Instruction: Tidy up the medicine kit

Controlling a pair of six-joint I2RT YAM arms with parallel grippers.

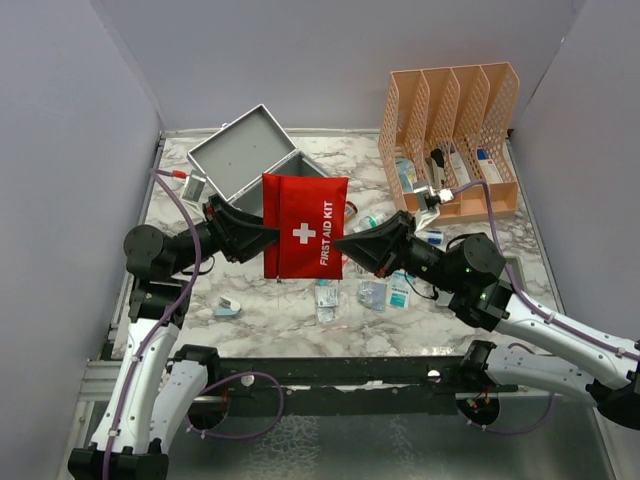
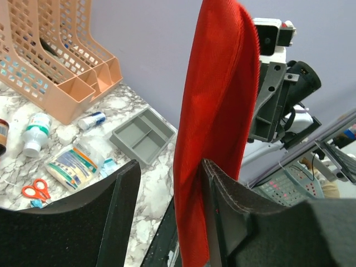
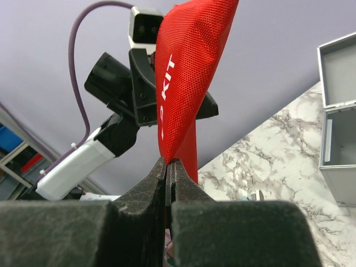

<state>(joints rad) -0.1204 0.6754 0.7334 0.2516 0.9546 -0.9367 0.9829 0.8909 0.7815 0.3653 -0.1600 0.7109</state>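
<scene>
Medicine kit (image 1: 240, 155): grey metal box in the upper left-centre of the top view, lid thrown open and leaning back toward the upper left; it stands on the marble table (image 1: 270, 305), behind the raised pouch. The right wrist view shows it at the right edge of the frame.
Red pouch (image 1: 305, 225): marked FIRST AID KIT with a white cross, held upright in the air at the centre of the top view, in front of the box and between the two grippers.
Right gripper (image 3: 168, 164): jaws pressed together on the pouch's right edge, the red fabric pinched between the tips.
Left gripper (image 2: 169, 167): jaws about half open astride the pouch's left edge. The finger (image 2: 222, 194) at frame right lies against the fabric, and a gap shows beside the other finger. Whether it truly clamps the pouch, I cannot tell.
Loose supplies: small packets (image 1: 372, 293) lie on the table below the pouch. The left wrist view shows red-handled scissors (image 2: 34, 191), a white bottle (image 2: 34, 133) and a wrapped roll (image 2: 75, 164) at lower left.
Small grey tray (image 2: 143, 135): shallow, divided, on the table just right of the roll.
Orange mesh organizer (image 1: 450, 130): upper right of the top view, a few items in its slots.
</scene>
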